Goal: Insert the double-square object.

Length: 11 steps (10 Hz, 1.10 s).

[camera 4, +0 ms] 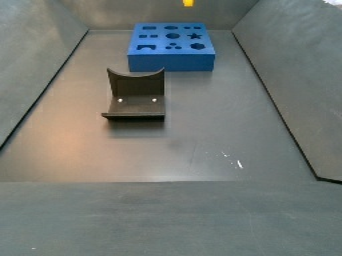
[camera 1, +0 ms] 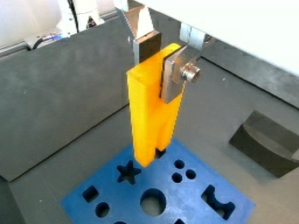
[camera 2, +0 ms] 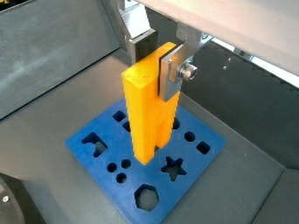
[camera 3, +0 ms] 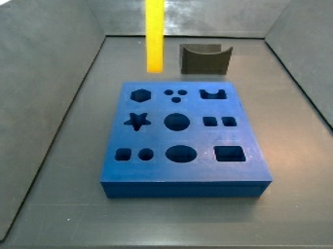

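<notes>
End effector point(camera 1: 163, 59) up above the blue block point(camera 1: 158, 194), silver finger plates point(camera 1: 177, 72) clamped on the upper part of the double-square object point(camera 1: 153, 109), and that's a firm grasp in both wrist views. Yellow bar hanging upright, its lower end over the block's top face, close to the star-shaped hole point(camera 1: 126, 173) in a wrist view; whether it touches the block cannot be told from there. Same grip from the second wrist camera: end effector point(camera 2: 159, 63) pinching the double-square object point(camera 2: 149, 109) above the blue block point(camera 2: 146, 157).

Over to a side view, and the yellow double-square object point(camera 3: 155, 34) comes down from the top edge, its lower end clear above the blue block point(camera 3: 182, 136) and behind its far edge in the picture. Dark grey curved block point(camera 3: 204, 58) sits on the table point(camera 3: 53, 195) beyond the blue block. From the opposite side, that curved block point(camera 4: 135, 95) lies nearer the camera, the blue block point(camera 4: 171, 48) well behind it.
</notes>
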Available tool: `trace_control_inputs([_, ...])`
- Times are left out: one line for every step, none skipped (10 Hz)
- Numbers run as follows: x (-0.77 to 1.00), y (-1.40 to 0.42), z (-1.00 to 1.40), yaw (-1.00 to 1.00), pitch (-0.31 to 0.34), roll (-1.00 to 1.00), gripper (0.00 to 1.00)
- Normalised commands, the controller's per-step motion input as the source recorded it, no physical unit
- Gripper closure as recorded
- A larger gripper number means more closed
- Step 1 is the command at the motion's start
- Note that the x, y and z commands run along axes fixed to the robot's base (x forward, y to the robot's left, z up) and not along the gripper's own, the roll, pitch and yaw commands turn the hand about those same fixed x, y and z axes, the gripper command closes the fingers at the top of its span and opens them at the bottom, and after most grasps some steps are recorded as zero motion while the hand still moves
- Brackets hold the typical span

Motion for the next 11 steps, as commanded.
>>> trace_control_inputs([0.1,-0.02,0.0,-0.01,0.0,0.0,1.0])
trace_control_inputs([0.23,-0.16,-0.09,-0.06,-0.01,-0.03,1.0])
trace_control_inputs([0.41,-0.28,-0.17,-0.09,-0.061,-0.03,1.0])
trace_control_inputs([0.66,-0.26,-0.4,-0.25,-0.079,-0.17,1.0])
trace_control_inputs([0.71,-0.23,-0.57,-0.3,-0.02,-0.09,1.0])
trace_control_inputs([0.79,-0.21,-0.69,-0.27,0.0,-0.04,1.0])
trace_control_inputs([0.74,-0.12,-0.62,-0.08,0.276,0.0,1.0])
trace_control_inputs([0.77,-0.09,-0.25,0.0,0.417,0.0,1.0])
trace_control_inputs([1.0,-0.1,0.0,0.0,0.159,0.01,1.0])
trace_control_inputs([1.0,-0.05,0.02,0.0,0.091,0.06,1.0])
trace_control_inputs([1.0,-0.05,0.08,0.0,0.021,0.05,1.0])
